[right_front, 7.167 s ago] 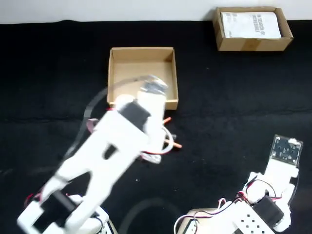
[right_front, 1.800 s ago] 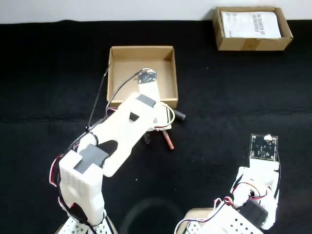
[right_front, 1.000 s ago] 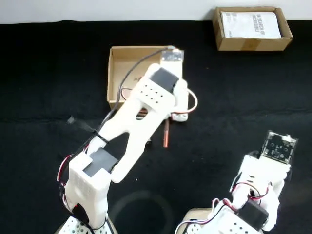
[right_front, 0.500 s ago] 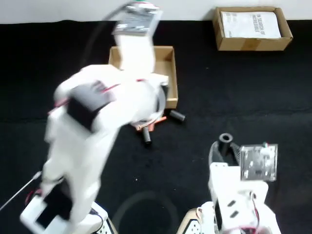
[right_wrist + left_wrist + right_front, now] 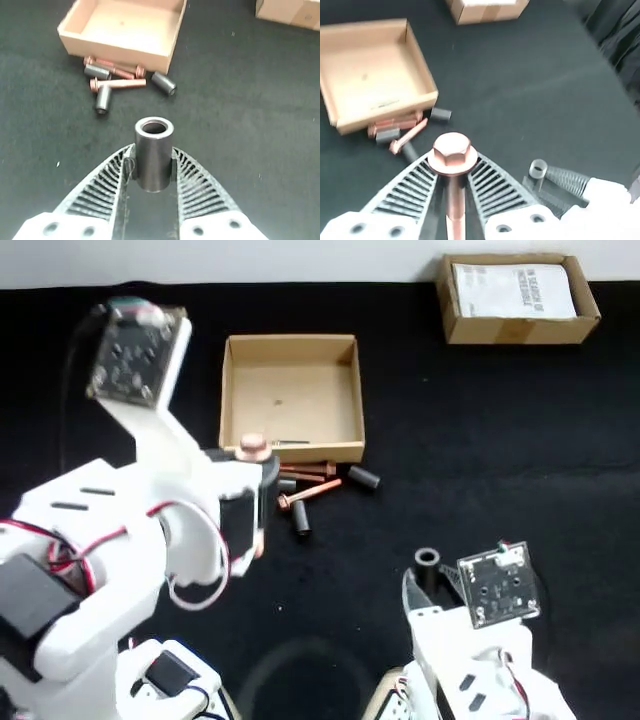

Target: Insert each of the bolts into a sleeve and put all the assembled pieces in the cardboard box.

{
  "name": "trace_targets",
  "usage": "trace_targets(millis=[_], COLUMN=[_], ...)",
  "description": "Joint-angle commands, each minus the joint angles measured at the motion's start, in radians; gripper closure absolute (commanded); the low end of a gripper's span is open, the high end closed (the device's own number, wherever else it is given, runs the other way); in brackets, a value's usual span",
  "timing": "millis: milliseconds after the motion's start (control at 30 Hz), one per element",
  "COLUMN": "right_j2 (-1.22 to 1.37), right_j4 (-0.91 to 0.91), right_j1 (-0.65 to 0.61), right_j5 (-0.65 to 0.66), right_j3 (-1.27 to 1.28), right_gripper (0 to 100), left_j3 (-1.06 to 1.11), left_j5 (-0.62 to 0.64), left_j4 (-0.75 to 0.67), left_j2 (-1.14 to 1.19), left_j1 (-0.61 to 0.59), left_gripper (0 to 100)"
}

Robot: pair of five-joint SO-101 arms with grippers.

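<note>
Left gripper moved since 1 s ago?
Yes. The left gripper rose from in front of the cardboard box, shut on a bolt.

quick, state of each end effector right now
left end effector: closed, holding a copper bolt, head up
right end effector: closed, holding a sleeve, open end up

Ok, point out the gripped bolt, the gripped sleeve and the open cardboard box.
bolt (image 5: 454, 195), left wrist view, shaft below the head.
sleeve (image 5: 154, 160), right wrist view, outer side wall.
cardboard box (image 5: 290, 390), high view, bare floor.
</note>
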Motion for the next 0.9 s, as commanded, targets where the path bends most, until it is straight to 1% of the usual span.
trace_targets(millis=[0,67,133,200,267,333,400,433,500,700,867], right_j2=[0.004,0.007,0.007,0.007,0.007,0.007,-0.001,-0.001,-0.001,-0.001,0.008], right_j4=[-0.094,-0.136,-0.179,-0.229,-0.278,-0.321,-0.358,-0.375,-0.398,-0.464,-0.544], right_j1=[-0.005,-0.005,-0.005,-0.007,-0.01,-0.048,-0.108,-0.139,-0.185,-0.254,-0.28], right_j5=[-0.026,-0.092,-0.146,-0.169,-0.169,-0.169,-0.169,-0.169,-0.169,-0.169,-0.161], right_j3=[0.027,0.048,0.084,0.128,0.163,0.196,0.229,0.246,0.277,0.387,0.423], right_gripper=[99.1,99.1,99.1,99.1,99.1,99.1,99.1,99.1,99.1,99.1,99.1], left_j3=[0.285,0.45,0.613,0.774,0.938,1.073,1.167,1.194,1.227,1.279,1.339], left_j5=[-0.005,-0.005,-0.005,-0.003,-0.003,-0.003,-0.002,-0.002,-0.002,-0.002,-0.003], left_j4=[-0.023,-0.112,-0.238,-0.408,-0.608,-0.809,-0.95,-0.994,-1.04,-1.076,-1.185], left_j2=[-0.153,-0.232,-0.309,-0.372,-0.427,-0.475,-0.515,-0.529,-0.544,-0.544,-0.544], left_j1=[-0.012,-0.016,-0.073,-0.124,-0.159,-0.174,-0.162,-0.147,-0.101,0.048,0.076], left_gripper=[99,99,99,99,99,99,99,99,99,99,99])
